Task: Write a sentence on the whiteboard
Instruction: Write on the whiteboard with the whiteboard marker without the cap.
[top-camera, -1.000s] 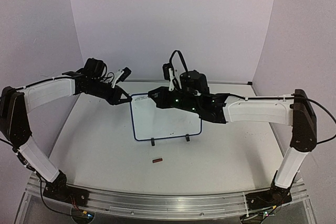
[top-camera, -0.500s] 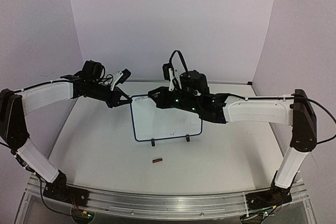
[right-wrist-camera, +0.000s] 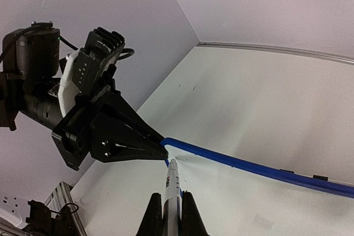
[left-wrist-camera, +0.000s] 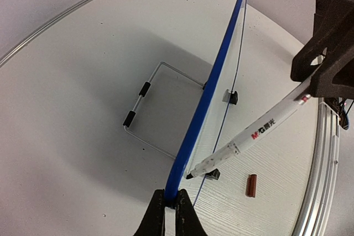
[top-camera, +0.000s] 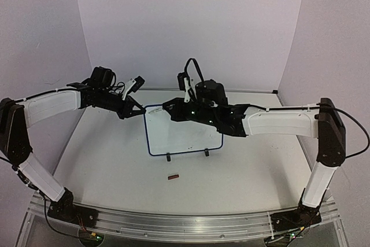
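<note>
whiteboard [top-camera: 180, 137] | blue frame | upright on black feet | middle of table [top-camera: 110, 160]

Your left gripper [left-wrist-camera: 171, 196] pinches a corner of the whiteboard [left-wrist-camera: 213, 87] by its blue frame, with the board seen edge-on. The marker [left-wrist-camera: 260, 131], clamped in the right gripper [left-wrist-camera: 326, 75], has its tip at the board's face just beside that corner. A wire stand [left-wrist-camera: 145, 89] sits behind the board, and a small brown piece [left-wrist-camera: 251, 185] lies near the table's [left-wrist-camera: 66, 81] railed edge.

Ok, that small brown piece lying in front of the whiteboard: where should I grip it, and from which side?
Pinch the brown piece across its narrow width at mid-length, coming straight down from above: it lies flat on the table, longer than wide, apart from the whiteboard. Both are busy, though: the left end effector clamps its frame, the right end effector holds the marker.
</note>
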You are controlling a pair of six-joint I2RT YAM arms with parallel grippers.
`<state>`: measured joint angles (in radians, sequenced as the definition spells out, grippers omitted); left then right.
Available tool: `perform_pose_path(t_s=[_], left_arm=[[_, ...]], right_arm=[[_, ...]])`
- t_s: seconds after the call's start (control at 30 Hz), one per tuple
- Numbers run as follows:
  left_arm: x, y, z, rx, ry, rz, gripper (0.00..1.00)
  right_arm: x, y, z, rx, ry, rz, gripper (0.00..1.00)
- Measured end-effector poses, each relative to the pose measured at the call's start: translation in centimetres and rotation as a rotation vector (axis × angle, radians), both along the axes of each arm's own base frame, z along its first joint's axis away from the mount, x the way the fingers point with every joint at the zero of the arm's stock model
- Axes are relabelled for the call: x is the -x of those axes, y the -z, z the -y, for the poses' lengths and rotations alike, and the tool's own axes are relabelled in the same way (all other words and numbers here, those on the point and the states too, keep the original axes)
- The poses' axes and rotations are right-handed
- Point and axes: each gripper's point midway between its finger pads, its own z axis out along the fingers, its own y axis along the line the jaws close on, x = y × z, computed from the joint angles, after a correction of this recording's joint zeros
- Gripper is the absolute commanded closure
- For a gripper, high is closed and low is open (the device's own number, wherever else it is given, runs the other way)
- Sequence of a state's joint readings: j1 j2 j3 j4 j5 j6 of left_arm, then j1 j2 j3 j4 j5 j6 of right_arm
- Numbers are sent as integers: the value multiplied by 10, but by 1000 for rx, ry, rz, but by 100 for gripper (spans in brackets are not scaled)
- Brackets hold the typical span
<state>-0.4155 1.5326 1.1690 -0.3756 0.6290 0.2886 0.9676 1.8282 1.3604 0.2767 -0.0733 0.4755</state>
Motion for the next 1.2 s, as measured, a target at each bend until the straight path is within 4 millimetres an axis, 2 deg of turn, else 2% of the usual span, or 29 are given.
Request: perform_pose_path(t_s=[0.2,1.0,1.2], left_arm=[[0,0,0,0,0,1,100],[0,0,0,-1,-1,1,100],[0,0,0,-2,-1,1,100]], right_arm=[[-1,10,-3,16,3,-9,100],[-2,16,-1,34,14,-17,100],[-2,26,-2,58,14,-33,100]])
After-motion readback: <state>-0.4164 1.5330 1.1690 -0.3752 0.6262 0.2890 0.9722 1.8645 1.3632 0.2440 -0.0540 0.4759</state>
